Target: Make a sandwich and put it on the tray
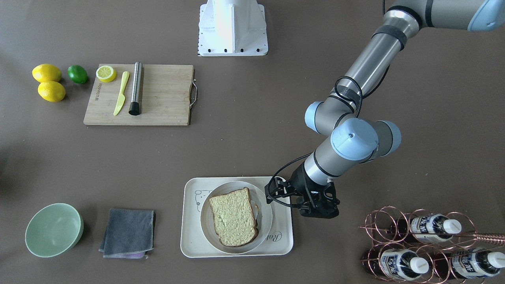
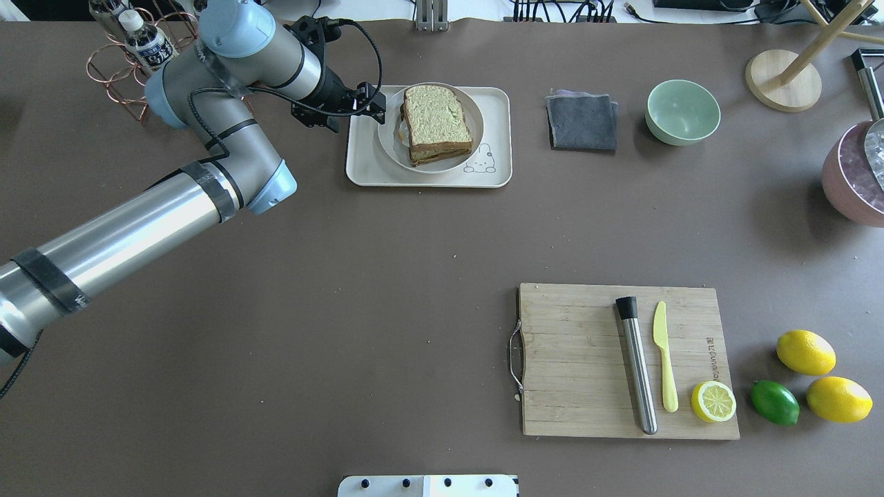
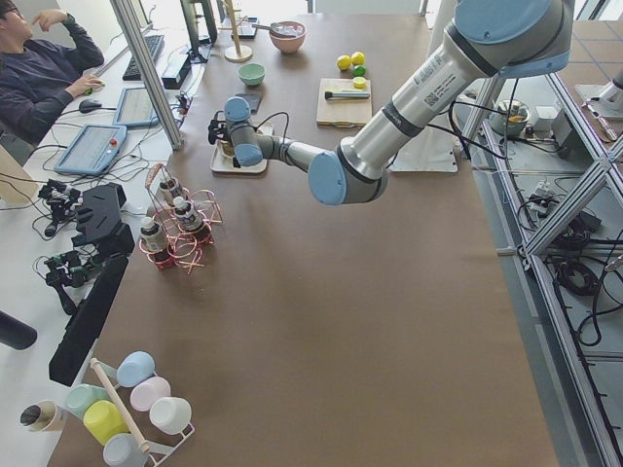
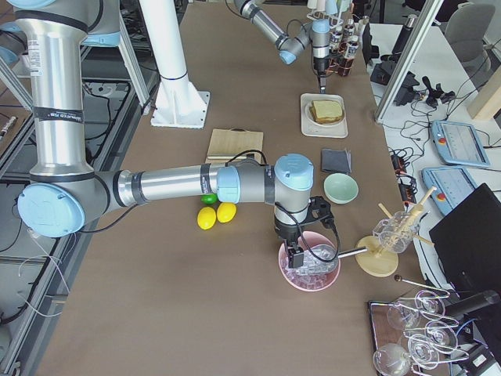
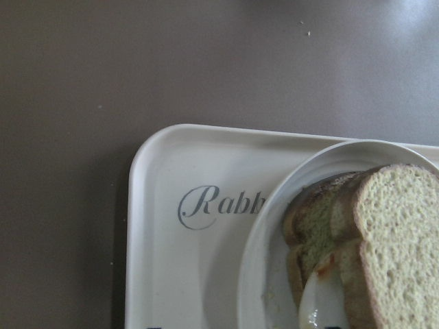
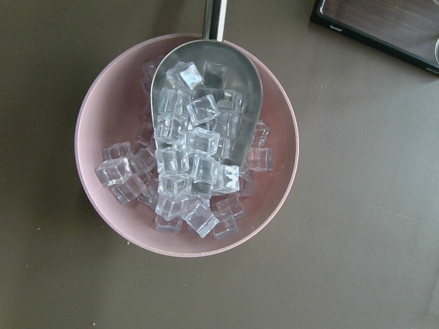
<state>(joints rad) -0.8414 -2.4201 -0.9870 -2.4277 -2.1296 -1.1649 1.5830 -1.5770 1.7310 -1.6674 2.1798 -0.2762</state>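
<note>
Overhead exterior: sandwich lies on plate inside tray

Overhead, at table's 4 o'clock: board with muddler, yellow knife at its 3 o'clock, lemon half at knife's 5. Off the wood, at board's 3 o'clock: lime, lemons. At table's 1 o'clock: grey cloth, green bowl at its 3. At 2 o'clock: pink bowl of ice with steel scoop. At 11 o'clock: copper rack of bottles.
</note>
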